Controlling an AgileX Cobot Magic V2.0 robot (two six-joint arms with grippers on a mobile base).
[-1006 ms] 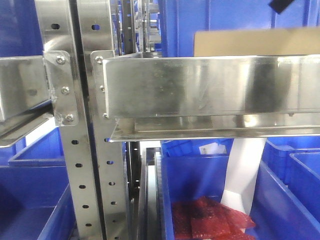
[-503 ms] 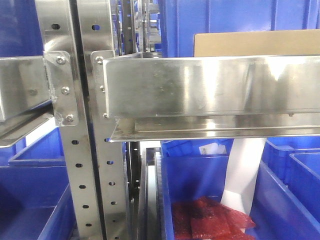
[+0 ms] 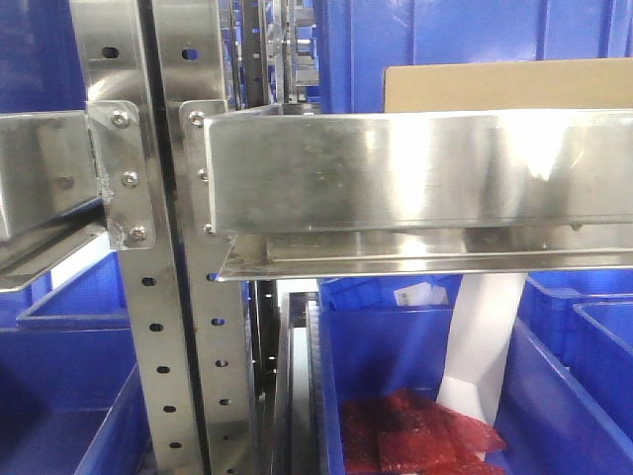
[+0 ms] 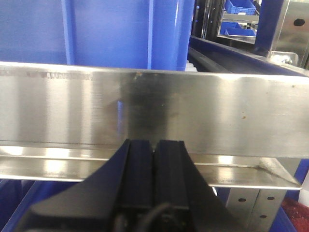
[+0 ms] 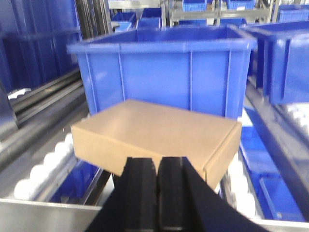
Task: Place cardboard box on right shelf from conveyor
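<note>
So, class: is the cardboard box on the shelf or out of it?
On it. The cardboard box lies flat on white rollers behind the right shelf's front rail, released; the right tool is shut before it.

front view only catches the top strip of the cardboard box (image 3: 509, 87) above the right shelf (image 3: 415, 168) rail; rest is hidden behind it; right end cut off by the frame

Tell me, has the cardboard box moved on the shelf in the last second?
No. In the front view the cardboard box keeps its left edge at the same spot above the right shelf front rail, unchanged across the pictures.
</note>
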